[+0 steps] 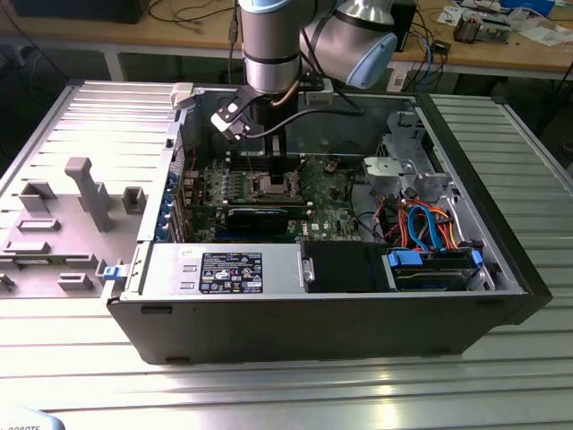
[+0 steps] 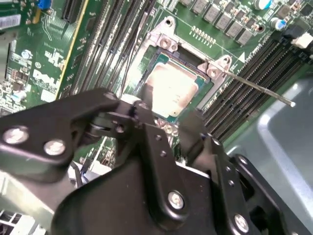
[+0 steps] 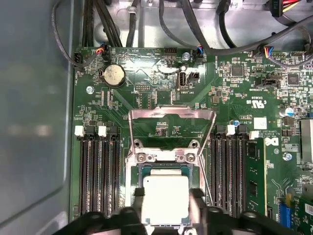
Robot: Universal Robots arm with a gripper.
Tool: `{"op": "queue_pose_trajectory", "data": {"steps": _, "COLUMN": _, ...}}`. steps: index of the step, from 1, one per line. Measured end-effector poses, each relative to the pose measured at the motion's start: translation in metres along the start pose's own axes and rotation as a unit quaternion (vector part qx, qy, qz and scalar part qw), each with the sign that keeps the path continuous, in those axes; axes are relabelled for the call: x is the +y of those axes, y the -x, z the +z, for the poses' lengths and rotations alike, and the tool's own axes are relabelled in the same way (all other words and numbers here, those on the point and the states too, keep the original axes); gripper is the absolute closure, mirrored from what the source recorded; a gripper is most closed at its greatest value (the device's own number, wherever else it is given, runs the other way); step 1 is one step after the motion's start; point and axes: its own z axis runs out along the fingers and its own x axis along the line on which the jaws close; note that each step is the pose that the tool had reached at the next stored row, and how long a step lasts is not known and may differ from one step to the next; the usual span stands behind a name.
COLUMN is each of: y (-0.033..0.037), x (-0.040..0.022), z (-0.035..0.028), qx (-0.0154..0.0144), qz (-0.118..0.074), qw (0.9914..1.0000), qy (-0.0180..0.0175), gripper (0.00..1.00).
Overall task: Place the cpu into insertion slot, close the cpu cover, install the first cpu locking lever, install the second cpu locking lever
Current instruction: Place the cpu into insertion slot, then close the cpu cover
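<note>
Directly under the claw (image 3: 167, 192): the cpu (image 3: 165, 201) is lying flat, silver top facing up, squarely over the insertion slot (image 3: 166, 168), with no sideways offset showing.
Claw state: it is part-open and closing on the cpu, its fingers (image 3: 196, 195) beside two opposite edges, not yet gripping.
Grip line: the fingers are sitting by the sides that face the two banks of memory slots (image 3: 98, 171), so the closing axis is running across those banks.
Seating: the cpu is looking in or just at the slot. Whether it is resting fully down, I cannot tell.
Cover: the cpu cover (image 3: 171, 115) is standing raised at its hinge edge, touching neither cpu nor claw.
Lever: a thin locking lever (image 2: 259, 88) is sticking out free beside the slot, unlatched.
Approach: the arm (image 1: 269, 45) is reaching straight down into the open computer case (image 1: 313, 313) standing on the desk (image 1: 269, 385).
</note>
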Motion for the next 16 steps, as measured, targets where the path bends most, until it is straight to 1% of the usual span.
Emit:
{"op": "queue_pose_trajectory", "data": {"steps": 4, "y": 0.0, "x": 0.0, "z": -0.0001, "qx": -0.0001, "qz": 0.0, "qw": 1.0, "qy": -0.0001, "gripper": 0.77}}
{"op": "queue_pose_trajectory", "data": {"steps": 5, "y": 0.0, "x": 0.0, "z": -0.0001, "qx": -0.0001, "qz": 0.0, "qw": 1.0, "qy": -0.0001, "gripper": 0.89}}
{"op": "queue_pose_trajectory", "data": {"steps": 16, "y": 0.0, "x": 0.0, "z": -0.0001, "qx": -0.0001, "qz": 0.0, "qw": 1.0, "qy": -0.0001, "gripper": 0.89}}
